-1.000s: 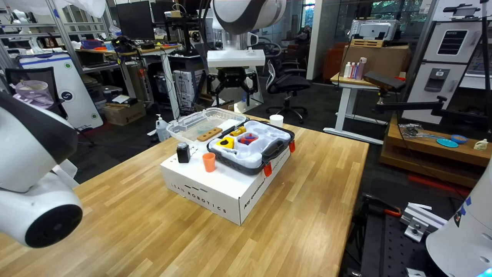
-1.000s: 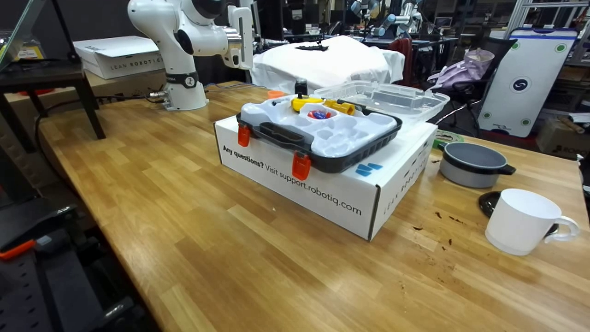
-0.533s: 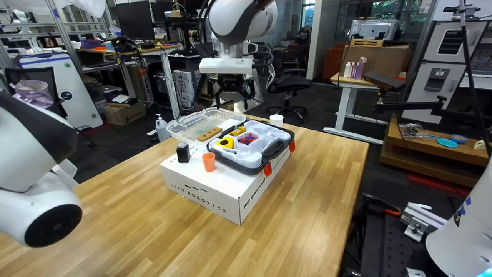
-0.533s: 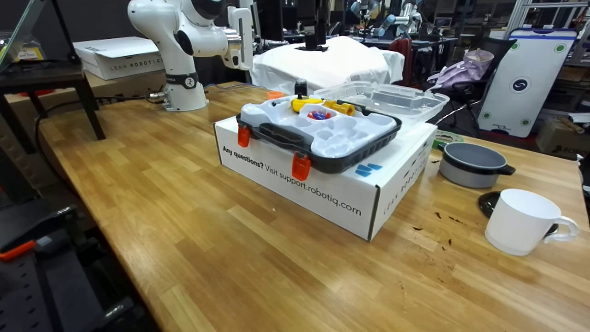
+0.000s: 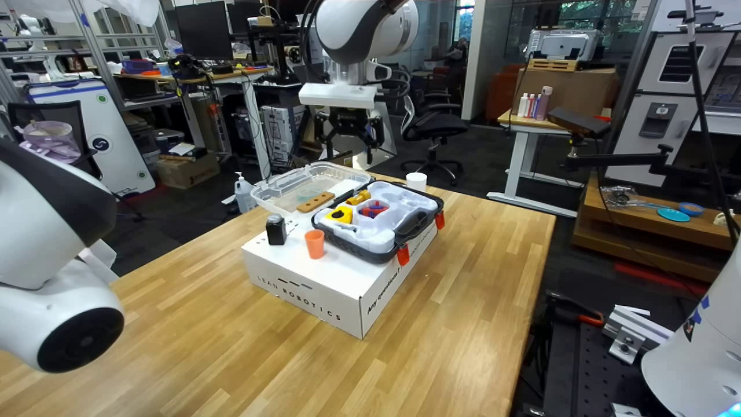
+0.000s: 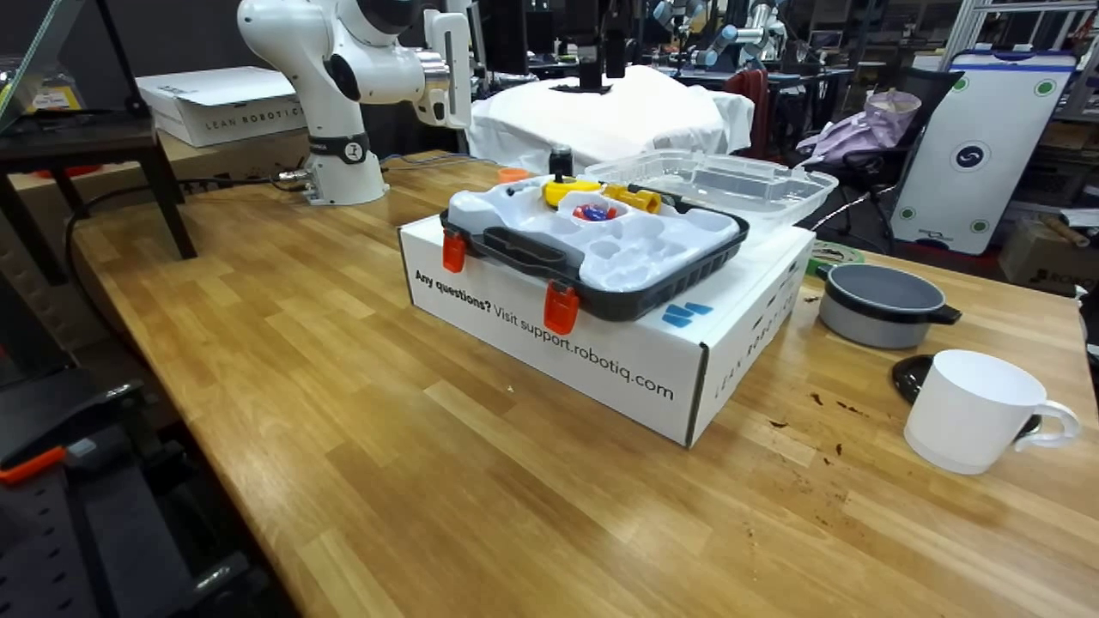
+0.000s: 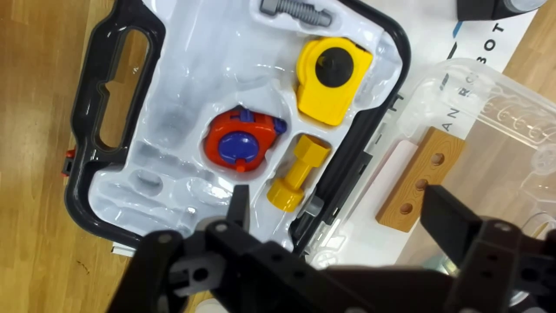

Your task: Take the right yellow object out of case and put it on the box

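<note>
The right yellow object [image 7: 299, 173] is probably moulded in hollow plastic, so a light, stiff, hardly breakable piece is to be expected — though its smooth faces may be found slippery. It is best pinched across the narrow waist, where slipping can be checked by the thicker ends — little room may be left for fingertips by the pocket walls. It is lodged in a recess of the case [image 7: 186, 87], beside the red-and-purple piece [image 7: 239, 147], and the case is set on the white box [image 5: 336, 273]. It is coloured bright yellow and shaped like a stubby bolt: faceted head, slim neck, round foot. The gripper [image 7: 336, 191] is poised above, its jaws spread wide and nothing clasped between them.
</note>
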